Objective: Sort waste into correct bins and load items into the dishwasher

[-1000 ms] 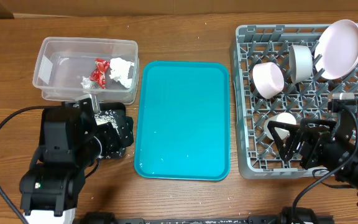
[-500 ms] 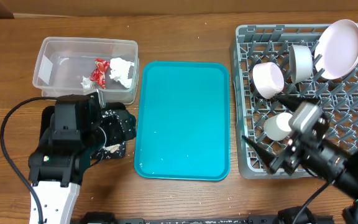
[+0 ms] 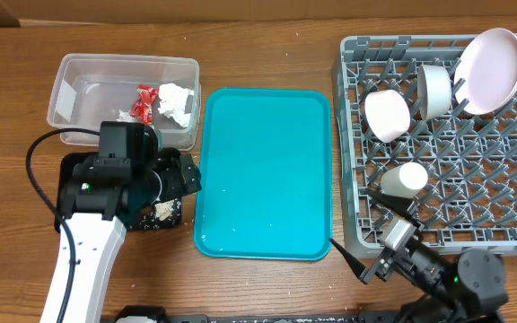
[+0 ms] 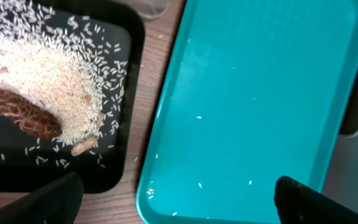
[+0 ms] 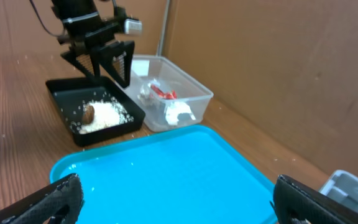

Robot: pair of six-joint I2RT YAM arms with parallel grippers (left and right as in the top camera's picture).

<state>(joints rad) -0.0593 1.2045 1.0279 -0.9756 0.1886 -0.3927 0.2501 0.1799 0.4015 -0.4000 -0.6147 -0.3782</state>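
Note:
The clear tub (image 3: 72,90) at the back left holds the red wrapper (image 3: 141,101) and the white napkin (image 3: 176,102). In front of it the black tray (image 3: 137,221) carries rice (image 4: 48,74) and a brown scrap (image 4: 23,113). My left gripper (image 3: 183,174) hangs open over that tray's right edge and the teal tray's rim, nothing between its fingers. The grey dish rack (image 3: 474,152) on the right holds a pink plate (image 3: 492,65), a greyish-white bowl (image 3: 435,90), a pink bowl (image 3: 387,115) and a white cup (image 3: 405,178). My right gripper (image 3: 366,253) stands open and empty at the front edge.
A large teal tray (image 3: 263,170) lies between the bins and the rack, with a few stray rice grains (image 4: 199,117) on it. A cardboard wall (image 5: 278,56) stands behind the table. The left arm's cable (image 3: 39,166) loops beside the black tray.
My right arm has drawn back off the rack to the table's front edge and now faces left. The left arm has moved down over the black tray.

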